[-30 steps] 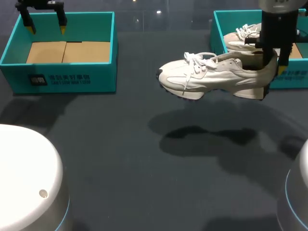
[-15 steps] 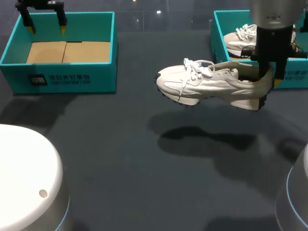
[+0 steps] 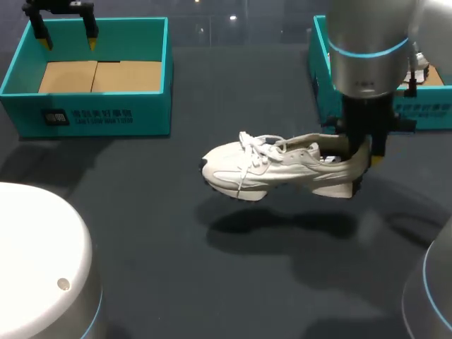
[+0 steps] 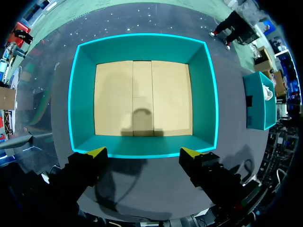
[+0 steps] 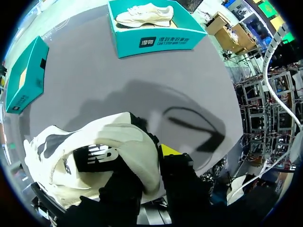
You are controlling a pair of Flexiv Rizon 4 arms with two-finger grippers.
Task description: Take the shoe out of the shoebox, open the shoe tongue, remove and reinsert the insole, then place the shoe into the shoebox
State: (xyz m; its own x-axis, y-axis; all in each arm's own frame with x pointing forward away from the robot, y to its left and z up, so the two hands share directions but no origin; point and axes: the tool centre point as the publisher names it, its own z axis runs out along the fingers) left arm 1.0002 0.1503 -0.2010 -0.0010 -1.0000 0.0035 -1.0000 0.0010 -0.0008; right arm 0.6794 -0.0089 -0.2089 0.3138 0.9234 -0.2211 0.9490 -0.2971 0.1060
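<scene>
Transfer of the white sneaker (image 3: 272, 168) out of its box looks to be the step in hand, with the lift itself judged complete. The right gripper (image 3: 364, 150) is clamped on the heel collar, one finger inside the shoe and one outside against the heel, and it holds the sneaker in the air above the dark table (image 3: 141, 212), toe pointing toward the robot's left and sole roughly level, a shadow lying beneath it. The right-hand shoebox (image 3: 319, 81) stands well behind the sneaker, and the right wrist view shows a second shoe (image 5: 144, 14) lying in it. The left gripper (image 4: 143, 153) hangs with its fingers spread wide and holding nothing, over the near wall of the left-hand shoebox (image 4: 203, 94), whose cardboard floor is bare. The next move probably calls for lowering the sneaker sole-down onto open table between the two boxes and releasing it squarely so it does not tip, then bringing the left arm across to help steady the shoe while the tongue is pulled open
</scene>
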